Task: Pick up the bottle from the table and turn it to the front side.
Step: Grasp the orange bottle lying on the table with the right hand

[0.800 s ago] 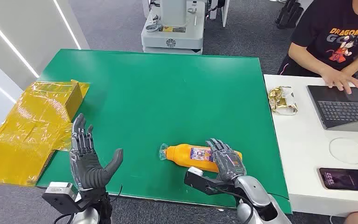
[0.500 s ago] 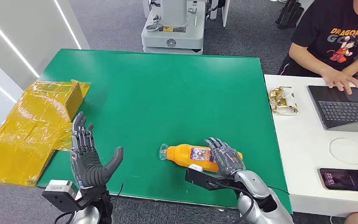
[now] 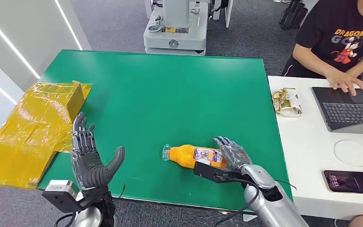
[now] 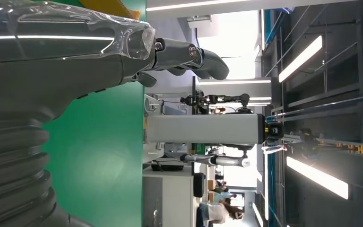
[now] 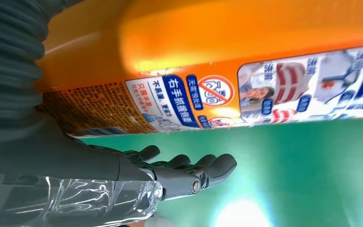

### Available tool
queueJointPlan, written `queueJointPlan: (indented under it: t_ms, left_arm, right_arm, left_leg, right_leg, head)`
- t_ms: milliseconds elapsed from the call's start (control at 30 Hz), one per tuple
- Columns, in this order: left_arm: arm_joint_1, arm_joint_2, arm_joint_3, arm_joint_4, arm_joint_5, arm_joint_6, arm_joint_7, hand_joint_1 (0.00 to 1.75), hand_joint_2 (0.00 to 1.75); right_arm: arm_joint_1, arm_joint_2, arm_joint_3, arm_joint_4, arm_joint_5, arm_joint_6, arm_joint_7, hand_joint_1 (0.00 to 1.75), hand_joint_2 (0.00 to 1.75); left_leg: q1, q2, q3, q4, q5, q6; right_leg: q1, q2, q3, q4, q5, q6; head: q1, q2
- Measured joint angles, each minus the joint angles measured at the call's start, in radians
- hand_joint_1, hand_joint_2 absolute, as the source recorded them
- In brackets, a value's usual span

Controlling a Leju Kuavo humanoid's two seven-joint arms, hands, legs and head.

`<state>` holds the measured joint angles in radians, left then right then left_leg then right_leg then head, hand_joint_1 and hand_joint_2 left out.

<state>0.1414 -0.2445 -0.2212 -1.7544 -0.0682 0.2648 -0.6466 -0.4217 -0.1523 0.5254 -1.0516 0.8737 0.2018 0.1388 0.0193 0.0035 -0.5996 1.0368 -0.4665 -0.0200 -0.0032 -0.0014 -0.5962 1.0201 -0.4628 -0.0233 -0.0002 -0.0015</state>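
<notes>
1. You will find the orange plastic bottle with a printed label (image 3: 196,156) lying on its side on the green counter (image 3: 170,90), near the counter's front edge, clear cap end toward the left robot hand.
2. Your right robot hand (image 3: 230,157) lies over the bottle's base end, fingers extended; a firm hold cannot be confirmed.
3. Your left robot hand (image 3: 90,158) is raised, fingers spread, holding nothing, well apart from the bottle.
4. Yellow crinkled plastic wrap (image 3: 28,127) lies beyond the left robot hand from the bottle.
</notes>
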Motion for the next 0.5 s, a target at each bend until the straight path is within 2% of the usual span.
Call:
queueJointPlan:
  t_ms: [33,67,167,200,367,500]
  left_arm:
    - [-0.001,-0.001,0.000,0.000,0.000,0.000,0.000,0.00,1.75]
    - [-0.001,-0.002,0.001,0.000,0.000,0.000,0.000,0.00,1.75]
    - [-0.003,-0.003,0.002,0.000,0.000,0.000,0.000,0.00,1.75]
    - [-0.003,-0.003,0.002,0.000,0.000,0.000,0.000,0.00,1.75]
    - [-0.003,-0.003,0.002,0.000,0.000,0.000,0.000,0.00,1.75]
    - [-0.003,-0.003,0.004,0.000,0.000,0.002,0.000,0.00,1.75]
  right_arm:
    - [-0.006,0.001,0.001,0.009,-0.001,0.000,-0.001,0.00,1.75]
    - [-0.011,0.003,0.001,0.017,-0.002,0.000,-0.002,0.09,1.75]
    - [-0.025,0.007,0.002,0.038,-0.005,0.000,-0.004,1.32,1.75]
    - [-0.028,0.008,0.002,0.043,-0.005,0.000,-0.005,1.64,1.75]
    - [-0.036,0.013,0.004,0.059,-0.007,-0.001,-0.008,1.75,1.75]
    - [-0.038,0.014,0.005,0.066,-0.012,-0.010,-0.018,1.75,1.75]
  left_leg:
    - [0.000,0.000,0.000,0.000,0.000,0.000]
    - [0.000,0.000,0.000,0.000,0.000,0.000]
    - [0.000,0.000,0.000,0.000,0.000,0.000]
    - [0.000,0.000,0.000,0.000,0.000,0.000]
    - [0.000,0.000,0.000,0.000,0.000,0.001]
    - [0.000,0.000,0.000,0.000,0.001,0.001]
  right_leg:
    - [0.000,0.000,0.000,0.000,0.000,0.000]
    - [0.000,0.000,0.000,0.000,0.000,0.000]
    - [0.000,0.000,0.000,0.000,0.000,0.001]
    - [0.000,0.000,0.000,0.000,0.000,0.001]
    - [0.000,0.000,0.001,0.000,0.000,0.001]
    - [0.000,0.000,0.001,0.000,0.000,0.001]
  head:
    - [0.000,0.000]
    - [0.000,0.000]
    - [0.000,0.000]
    - [0.000,0.000]
    - [0.000,0.000]
    - [0.000,0.000]
